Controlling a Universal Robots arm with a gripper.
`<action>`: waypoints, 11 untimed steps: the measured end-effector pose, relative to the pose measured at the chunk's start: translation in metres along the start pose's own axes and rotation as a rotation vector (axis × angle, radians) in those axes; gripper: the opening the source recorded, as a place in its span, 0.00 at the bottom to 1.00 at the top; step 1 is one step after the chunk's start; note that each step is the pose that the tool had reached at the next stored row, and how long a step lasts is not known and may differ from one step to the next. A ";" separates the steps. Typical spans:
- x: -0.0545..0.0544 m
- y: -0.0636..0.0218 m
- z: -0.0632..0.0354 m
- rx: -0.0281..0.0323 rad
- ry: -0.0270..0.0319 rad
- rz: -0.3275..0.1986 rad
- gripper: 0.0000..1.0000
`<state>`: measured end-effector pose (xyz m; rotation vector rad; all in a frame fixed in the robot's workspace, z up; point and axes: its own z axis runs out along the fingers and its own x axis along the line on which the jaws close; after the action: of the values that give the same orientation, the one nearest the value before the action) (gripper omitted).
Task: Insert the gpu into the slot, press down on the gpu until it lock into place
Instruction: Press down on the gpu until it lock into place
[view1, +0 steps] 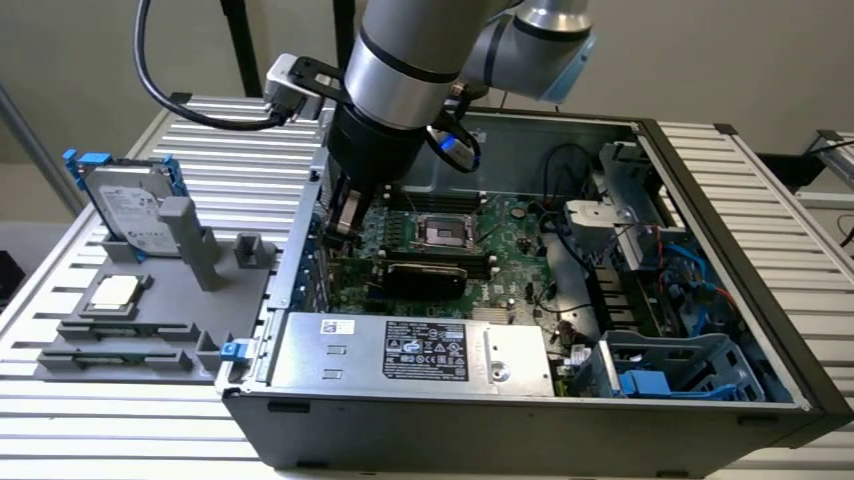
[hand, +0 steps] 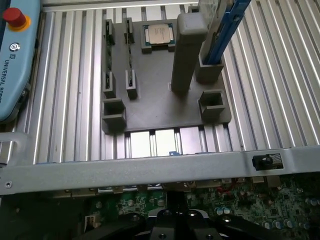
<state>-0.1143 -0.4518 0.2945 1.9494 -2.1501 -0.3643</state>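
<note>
The gpu (view1: 422, 279), a flat black rectangular card, sits across the green motherboard (view1: 514, 265) just below the CPU socket (view1: 447, 232), inside the open computer case (view1: 534, 420). The blue slot is hidden, and I cannot tell whether the card is seated in it. My gripper (view1: 344, 218) hangs low inside the case, against the wall on the exterior view's left, just beside that end of the card. In the wrist view the gripper's black body (hand: 175, 225) sits over the motherboard edge (hand: 145, 205), behind the case wall (hand: 150, 167).
A silver labelled power-supply box (view1: 414, 350) fills the case's near side, with a blue drive cage (view1: 667, 370) and cables on the exterior view's right. Outside, a grey fixture (view1: 134, 300) (hand: 160, 90) holds a hard drive (view1: 127, 205) and a CPU chip (hand: 157, 34). A teach pendant (hand: 15, 55) lies nearby.
</note>
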 end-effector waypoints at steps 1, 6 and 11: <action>0.001 -0.0002 -0.0001 0.0000 0.0011 0.000 0.11; 0.002 -0.0006 0.0004 0.0002 0.0020 0.001 0.11; 0.000 -0.0008 0.0013 0.0002 0.0012 0.003 0.11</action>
<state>-0.1140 -0.4522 0.2930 1.9454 -2.1525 -0.3622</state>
